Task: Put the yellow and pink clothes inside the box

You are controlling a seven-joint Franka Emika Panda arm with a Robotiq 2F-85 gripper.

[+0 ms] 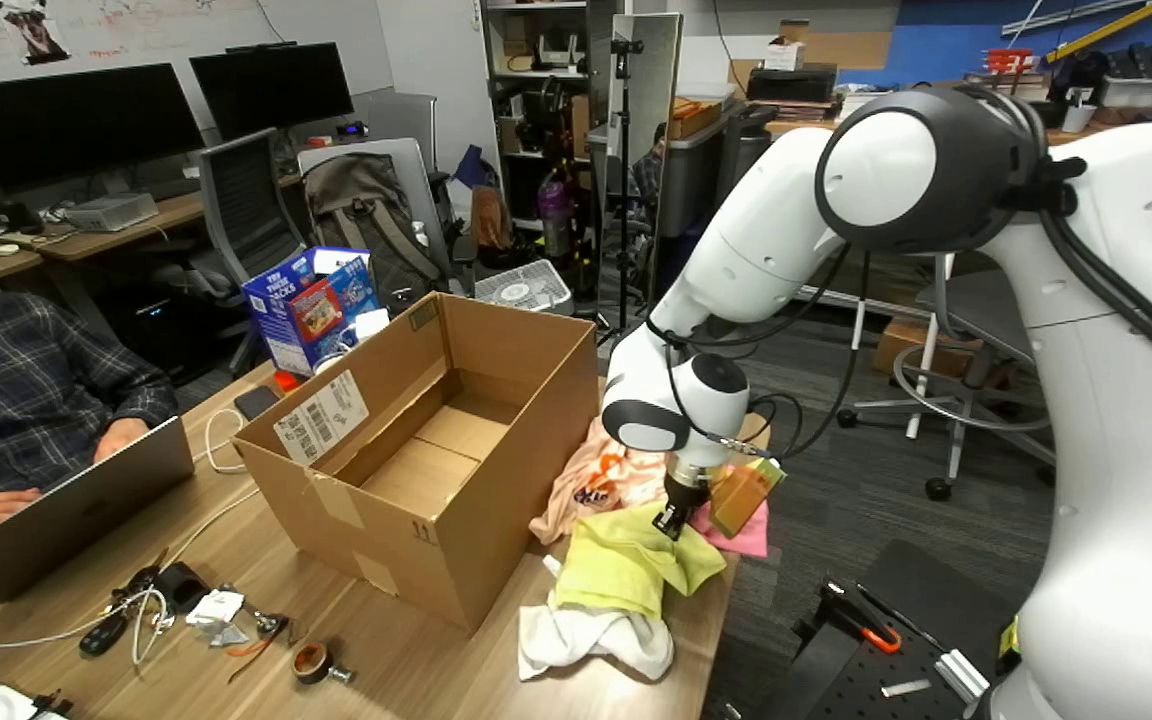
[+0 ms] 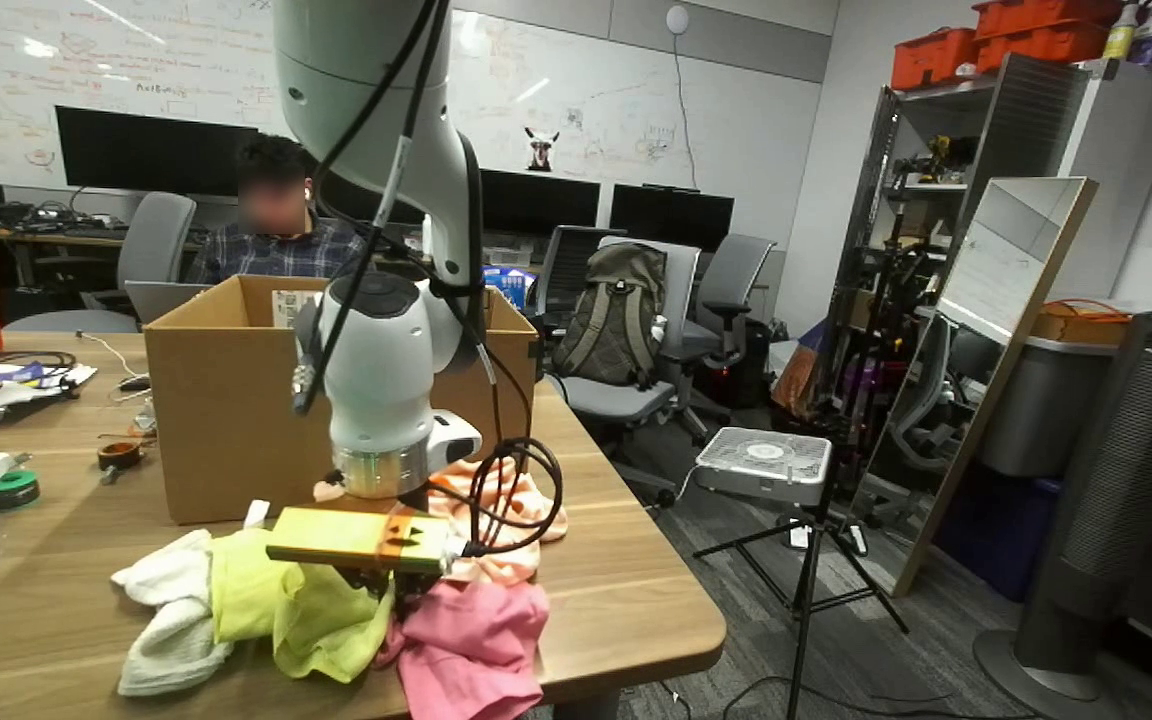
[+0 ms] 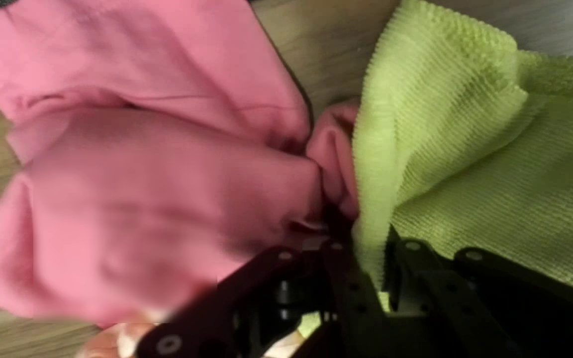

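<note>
An open, empty cardboard box [image 1: 511, 490] stands on the table; it is partly behind the arm in an exterior view [image 2: 226, 430]. A yellow-green cloth [image 1: 611, 570] lies beside the box and also shows in an exterior view [image 2: 331, 625]. A pink cloth [image 2: 476, 640] lies against it at the table edge, partly hidden in an exterior view [image 1: 751, 535]. My gripper [image 1: 671, 520] points down at the yellow cloth. In the wrist view its fingers [image 3: 373, 253] are closed around a raised fold of the yellow cloth [image 3: 465, 149]. The pink cloth [image 3: 157, 169] lies just left of the fingers.
A white cloth [image 1: 591, 640] lies under the yellow one, and a peach cloth [image 1: 601, 485] lies between box and arm. Cables and small parts [image 1: 226, 620] lie on the table. A person with a laptop [image 1: 76, 500] sits past the box.
</note>
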